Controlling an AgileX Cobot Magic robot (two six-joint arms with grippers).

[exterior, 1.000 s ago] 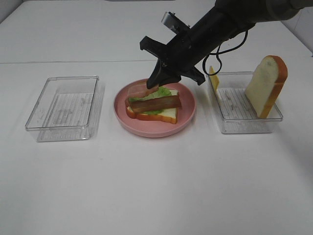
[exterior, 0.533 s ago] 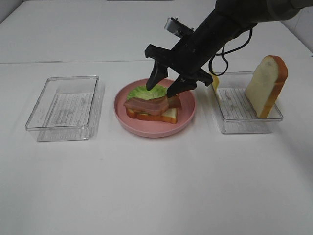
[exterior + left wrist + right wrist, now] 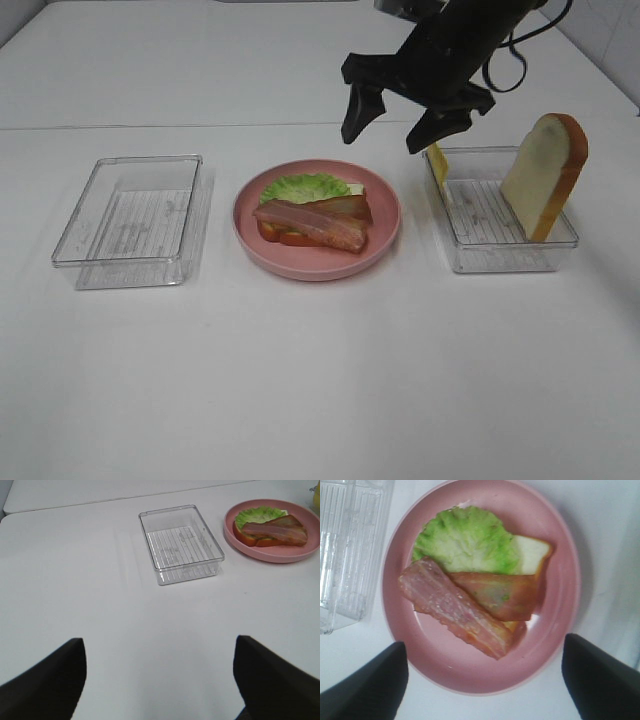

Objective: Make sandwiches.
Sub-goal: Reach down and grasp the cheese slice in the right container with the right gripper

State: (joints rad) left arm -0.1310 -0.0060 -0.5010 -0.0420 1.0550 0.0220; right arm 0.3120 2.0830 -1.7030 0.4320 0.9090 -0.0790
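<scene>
The sandwich stack [image 3: 315,215] lies on the round pink plate [image 3: 385,230]: a bread slice at the bottom, a frilly green lettuce leaf [image 3: 300,187], and reddish-brown bacon strips [image 3: 315,222] on top. The right wrist view shows the bacon [image 3: 460,612], the lettuce [image 3: 465,540] and a bread corner [image 3: 532,550]. A second bread slice [image 3: 545,175] stands upright in the right clear tray [image 3: 500,255], with a yellow cheese slice [image 3: 437,163] at that tray's left end. My right gripper [image 3: 400,115] is open and empty, above the plate's far right. My left gripper [image 3: 160,680] is open over bare table.
An empty clear plastic tray [image 3: 130,220] stands left of the plate; it also shows in the left wrist view [image 3: 180,542]. The plate with the stack shows at the far right of that view [image 3: 272,530]. White table surrounds everything.
My right gripper has let go of the bacon on the stack and risen up and to the right. The bacon now lies loose across the lettuce and bread.
</scene>
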